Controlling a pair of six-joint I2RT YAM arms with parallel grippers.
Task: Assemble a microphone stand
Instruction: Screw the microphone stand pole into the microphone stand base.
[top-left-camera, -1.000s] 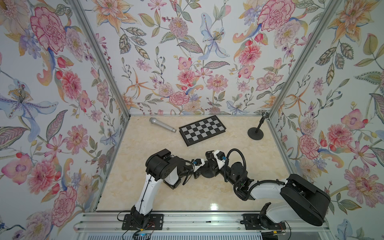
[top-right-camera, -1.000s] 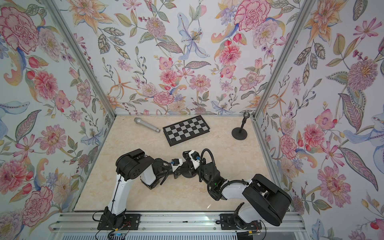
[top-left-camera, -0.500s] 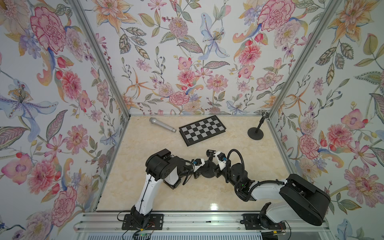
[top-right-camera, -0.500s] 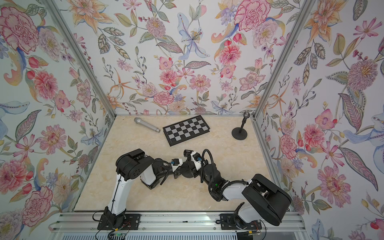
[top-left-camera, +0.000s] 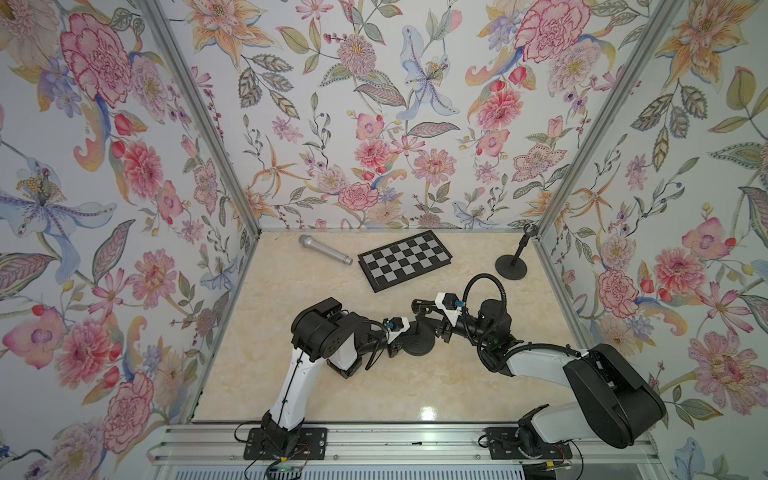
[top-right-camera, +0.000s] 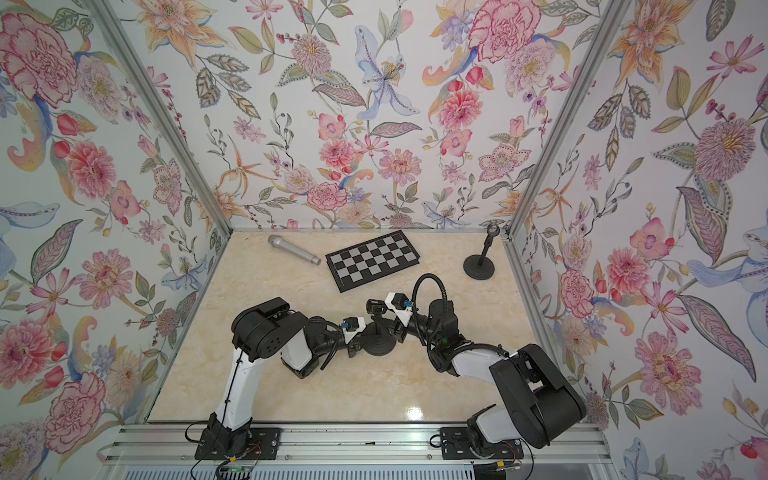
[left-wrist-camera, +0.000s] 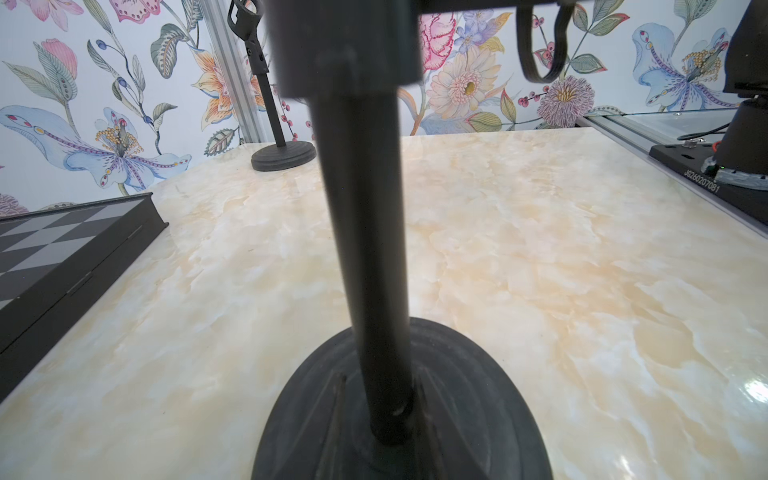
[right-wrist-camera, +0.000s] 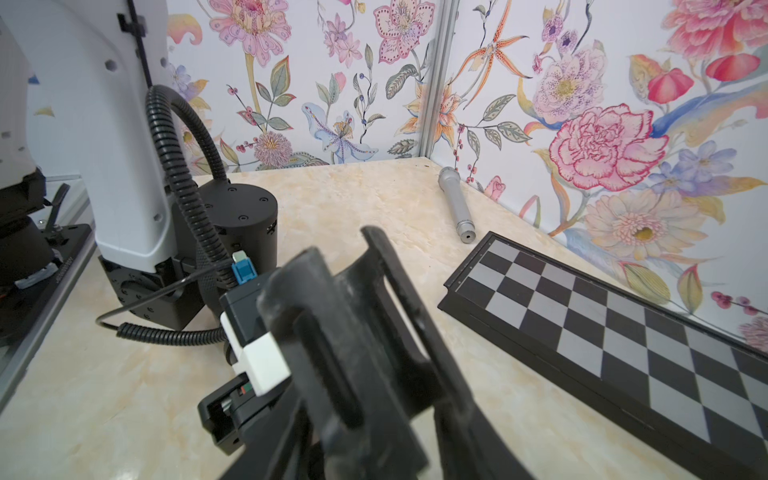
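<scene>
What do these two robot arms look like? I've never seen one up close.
The left arm and right arm match: smooth white links between chunky, rounded black joints. A ribbed black hose curls by each wrist, where a small blue plug feeds a white camera box. Each arm stands on a black base plate.

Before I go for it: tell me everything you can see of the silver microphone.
The silver microphone is a matte grey, metal-looking handheld: rounded head, slim body, socket hole in the tail end. No cable shows. It lies on its side on the table, near the far left corner, head toward the corner, tail pointing at the chessboard, close but apart. Only the table touches it.
</scene>
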